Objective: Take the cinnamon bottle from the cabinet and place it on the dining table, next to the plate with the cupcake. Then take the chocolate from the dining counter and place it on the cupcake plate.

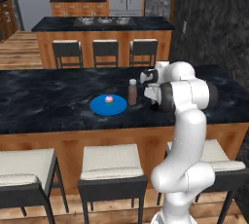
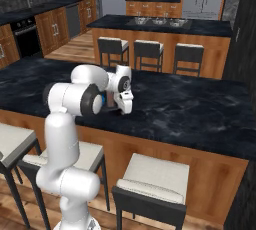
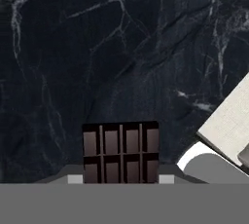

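Two finger tips of the gripper (image 3: 120,179) are closed on the chocolate (image 3: 120,151) above the dark counter (image 3: 121,47). Nearby, the cinnamon bottle (image 1: 132,92) stands just beside the blue plate (image 1: 99,107) bearing the cupcake (image 1: 109,100).

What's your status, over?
Gripper shut on chocolate, over dark counter. Cinnamon bottle already beside cupcake plate. Bottle stands between gripper and plate.

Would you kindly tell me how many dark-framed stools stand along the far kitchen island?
3: the left stool, the middle stool and the right stool, side by side before the island's wooden front.
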Motion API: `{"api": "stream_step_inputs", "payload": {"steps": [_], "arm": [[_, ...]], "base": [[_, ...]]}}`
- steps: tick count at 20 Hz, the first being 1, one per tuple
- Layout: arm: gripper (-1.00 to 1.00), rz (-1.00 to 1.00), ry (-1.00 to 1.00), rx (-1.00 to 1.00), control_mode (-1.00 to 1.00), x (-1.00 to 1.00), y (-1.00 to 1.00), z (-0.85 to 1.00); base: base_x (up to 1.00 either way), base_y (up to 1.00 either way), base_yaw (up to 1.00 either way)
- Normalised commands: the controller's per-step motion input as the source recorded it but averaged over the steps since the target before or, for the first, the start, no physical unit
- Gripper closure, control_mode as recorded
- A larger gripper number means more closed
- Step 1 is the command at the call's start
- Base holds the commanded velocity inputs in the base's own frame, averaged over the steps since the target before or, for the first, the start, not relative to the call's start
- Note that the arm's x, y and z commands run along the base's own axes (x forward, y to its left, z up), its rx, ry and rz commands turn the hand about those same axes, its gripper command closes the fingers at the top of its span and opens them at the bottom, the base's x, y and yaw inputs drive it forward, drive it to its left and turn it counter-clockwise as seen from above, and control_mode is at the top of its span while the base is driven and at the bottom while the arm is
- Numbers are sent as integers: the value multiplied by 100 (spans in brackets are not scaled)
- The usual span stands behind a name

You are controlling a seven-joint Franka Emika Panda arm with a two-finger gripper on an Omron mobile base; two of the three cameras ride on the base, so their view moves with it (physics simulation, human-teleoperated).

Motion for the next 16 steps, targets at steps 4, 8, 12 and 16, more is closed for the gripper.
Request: {"api": "stream_step_inputs", "payload": {"steps": [4,8,12,16], "arm": [[100,-10,0,-6,-100,0,66,0],[100,-11,0,-2,-100,1,61,0],[100,-10,0,-1,-100,22,48,3],[100,-8,0,0,-100,25,35,3]], "base": [[0,0,0],[0,0,0],[0,0,0],[0,0,0]]}}
